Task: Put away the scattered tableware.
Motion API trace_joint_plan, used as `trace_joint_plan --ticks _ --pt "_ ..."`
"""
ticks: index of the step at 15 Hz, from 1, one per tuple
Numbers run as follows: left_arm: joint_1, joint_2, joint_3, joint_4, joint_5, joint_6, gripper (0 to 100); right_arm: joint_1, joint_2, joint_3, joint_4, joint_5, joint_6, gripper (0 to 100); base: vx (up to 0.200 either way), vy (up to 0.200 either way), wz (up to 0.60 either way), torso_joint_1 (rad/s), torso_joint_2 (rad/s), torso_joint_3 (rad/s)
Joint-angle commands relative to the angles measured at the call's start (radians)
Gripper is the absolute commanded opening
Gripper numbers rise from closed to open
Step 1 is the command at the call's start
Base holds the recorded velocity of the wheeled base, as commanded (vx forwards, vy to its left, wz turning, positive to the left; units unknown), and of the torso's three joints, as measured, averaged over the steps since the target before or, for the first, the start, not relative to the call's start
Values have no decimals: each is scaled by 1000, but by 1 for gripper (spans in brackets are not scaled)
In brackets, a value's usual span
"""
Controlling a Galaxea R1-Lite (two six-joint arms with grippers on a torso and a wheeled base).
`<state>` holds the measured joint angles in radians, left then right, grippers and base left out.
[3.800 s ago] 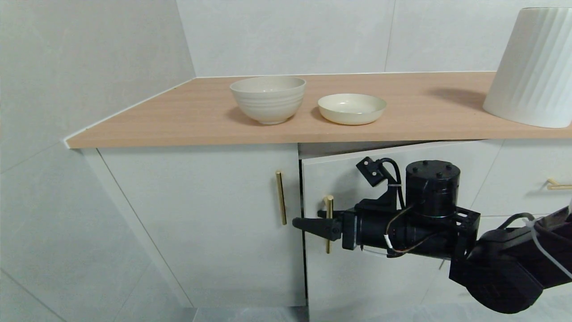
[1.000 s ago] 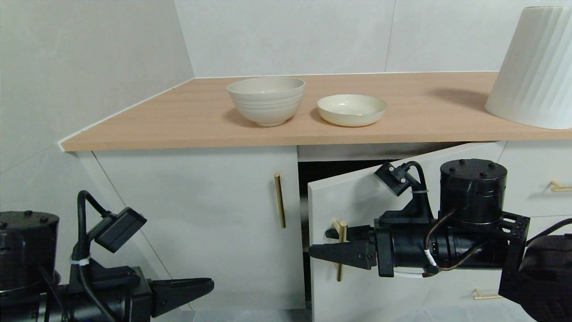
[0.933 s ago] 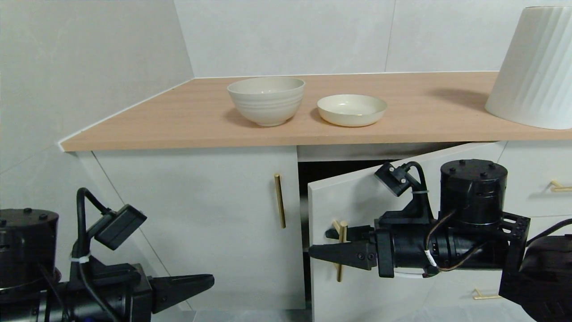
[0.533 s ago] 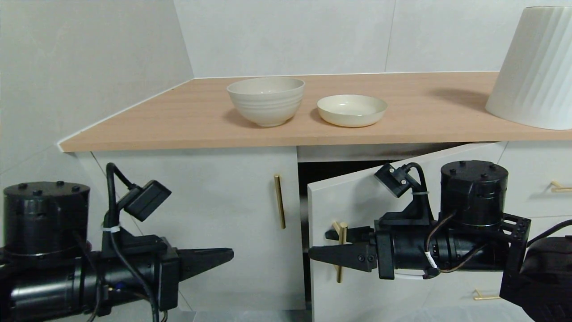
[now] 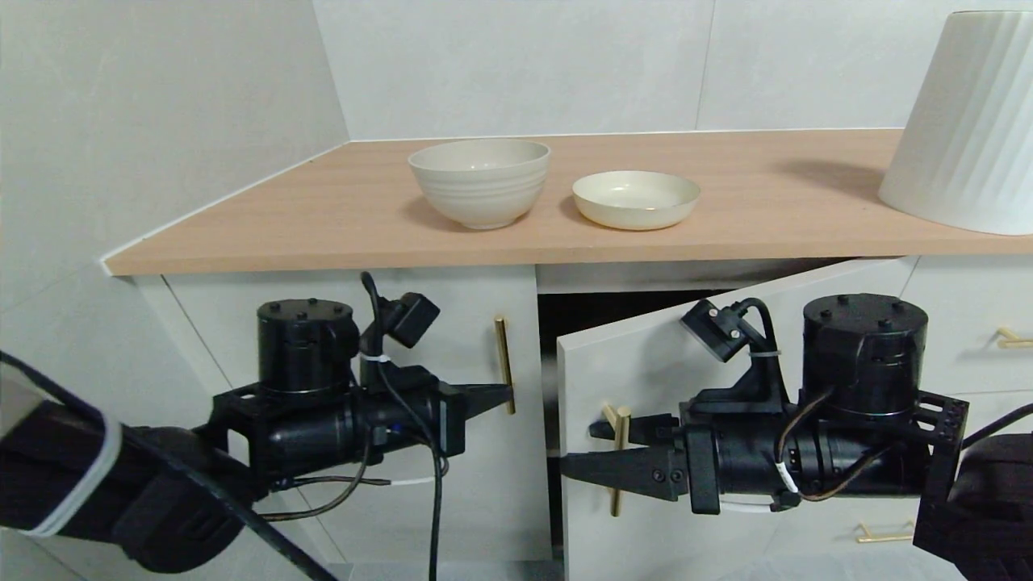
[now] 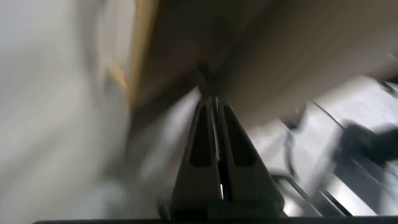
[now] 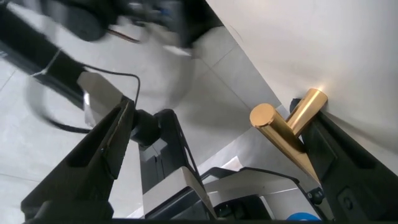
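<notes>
A ribbed cream bowl (image 5: 480, 181) and a shallow cream dish (image 5: 636, 198) stand side by side on the wooden countertop (image 5: 323, 218). Below them, the right cabinet door (image 5: 646, 355) stands ajar with a dark gap beside it. My right gripper (image 5: 581, 446) (image 7: 211, 106) is open, its fingers straddling that door's gold handle (image 5: 617, 460) (image 7: 286, 124), which rests against one finger (image 7: 339, 152). My left gripper (image 5: 504, 393) (image 6: 211, 102) is shut and holds nothing; its tip is right at the closed left door's gold handle (image 5: 505, 363).
A tall white ribbed object (image 5: 960, 121) stands on the countertop at the far right. Drawers with gold handles (image 5: 1013, 335) lie right of the open door. A tiled wall closes off the left side.
The left arm came in from the left and swept right to the left door's handle. The right door, barely ajar 3.8 s ago, now stands wider, with the right gripper still at its handle.
</notes>
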<state>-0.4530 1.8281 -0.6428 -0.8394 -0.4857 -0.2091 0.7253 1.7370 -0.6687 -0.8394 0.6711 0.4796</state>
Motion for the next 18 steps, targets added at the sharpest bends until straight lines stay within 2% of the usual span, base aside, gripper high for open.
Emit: trace_joint_plan --ticks 1,2,4,5,7,11,13,18 --pt "-61 148 20 -109 45 -9 0 -1 -2 5 2 -1 1 100 0 0 0 0 0 0" --pt "-79 177 25 -188 59 -29 0 -1 -2 12 2 -1 1 100 0 0 0 0 0 0" --pt "-121 215 37 -354 65 -88 0 -3 -1 20 2 -1 -1 100 0 0 0 0 0 0" --pt "-138 229 41 -431 67 -105 0 -4 -2 28 2 -1 -6 100 0 0 0 0 0 0" --pt "-159 235 58 -529 67 -110 0 -9 -8 44 2 -1 -10 100 0 0 0 0 0 0" --pt "-176 221 66 -557 67 -108 0 -24 -28 72 -4 -4 -26 100 0 0 0 0 0 0" --pt "-191 227 75 -626 67 -108 0 -69 -37 89 -4 -10 -125 100 0 0 0 0 0 0" --pt "-194 215 64 -629 65 -104 0 -178 -194 172 17 -11 -141 100 0 0 0 0 0 0"
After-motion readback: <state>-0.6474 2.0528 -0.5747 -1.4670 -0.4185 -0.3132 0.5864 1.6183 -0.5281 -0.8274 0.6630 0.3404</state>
